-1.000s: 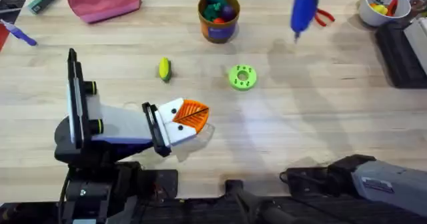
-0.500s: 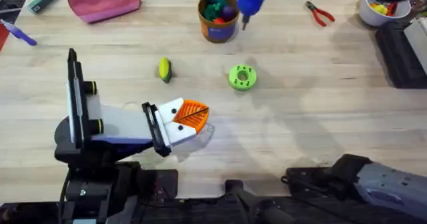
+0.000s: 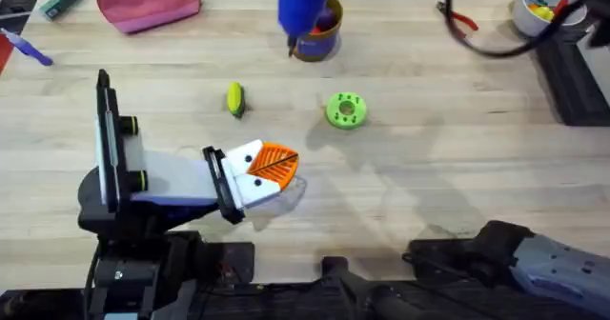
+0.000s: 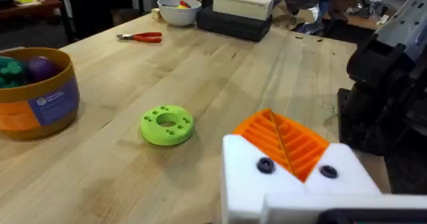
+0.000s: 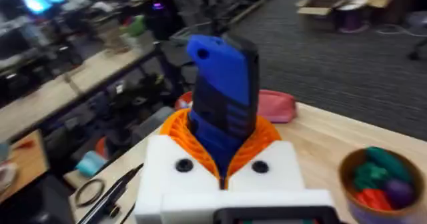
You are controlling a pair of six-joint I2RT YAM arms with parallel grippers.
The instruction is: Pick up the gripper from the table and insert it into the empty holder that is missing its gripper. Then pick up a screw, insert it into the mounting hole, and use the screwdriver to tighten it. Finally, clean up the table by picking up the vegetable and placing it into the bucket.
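My right gripper [image 5: 223, 144] is shut on the blue screwdriver [image 5: 223, 107], which stands upright between its orange pads. From overhead the screwdriver [image 3: 303, 6] hangs over the left rim of the orange bucket [image 3: 316, 34], tip down. My left gripper [image 3: 278, 168] rests low near the table's front left, shut and empty. Both of its white finger blocks [image 4: 247, 177] carry orange ribbed wedges [image 4: 283, 137]; which block is the holder I cannot tell. Each block shows one dark round spot [image 4: 265, 165]. The yellow and green vegetable [image 3: 234, 98] lies on the table behind the left gripper.
A green disc [image 3: 345, 110] lies mid-table. The bucket [image 4: 37, 94] holds toy vegetables. Red pliers [image 4: 140, 37] and a white bowl [image 3: 538, 1] sit at the back right, beside a black box [image 3: 572, 72]. A pink pouch [image 3: 148, 1] and markers are at the back left.
The screwdriver has travelled left along the back of the table, from near the pliers to over the bucket. The left arm, vegetable and disc have not moved.
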